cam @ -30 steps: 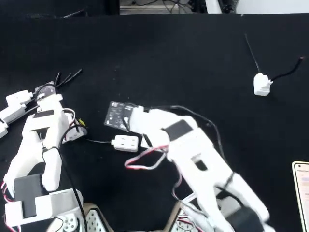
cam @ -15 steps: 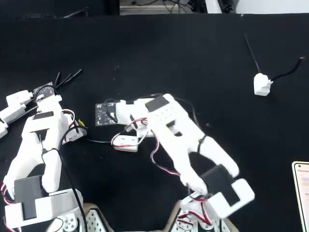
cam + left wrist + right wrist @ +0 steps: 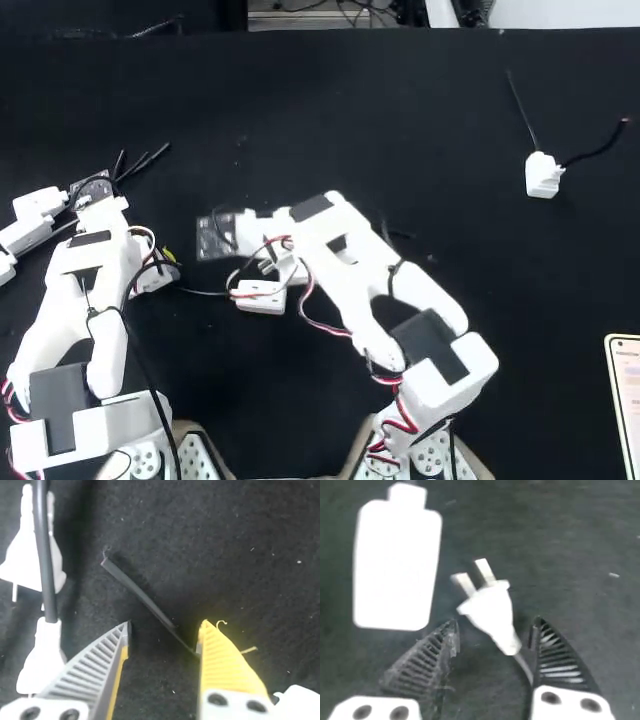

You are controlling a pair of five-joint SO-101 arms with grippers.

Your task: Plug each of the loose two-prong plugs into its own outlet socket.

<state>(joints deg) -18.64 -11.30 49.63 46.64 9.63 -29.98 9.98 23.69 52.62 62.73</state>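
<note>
Black table (image 3: 380, 110); spare plug (image 3: 542, 176) (w/ cord) far from outlet block (image 3: 256, 297).

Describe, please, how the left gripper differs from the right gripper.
The left gripper has yellow and grey fingers; the right gripper has black ones. A thin black strip lies between the left gripper's fingers; a white plug, prongs pointing away, lies between the right gripper's. Both are open.

Left arm (image 3: 85, 290), right arm (image 3: 370, 280): we see white shells, black blocks, red wires.
Left gripper (image 3: 162, 627): grey and yellow ribbed fingers.
Right gripper (image 3: 492, 622): black ribbed fingers.
</note>
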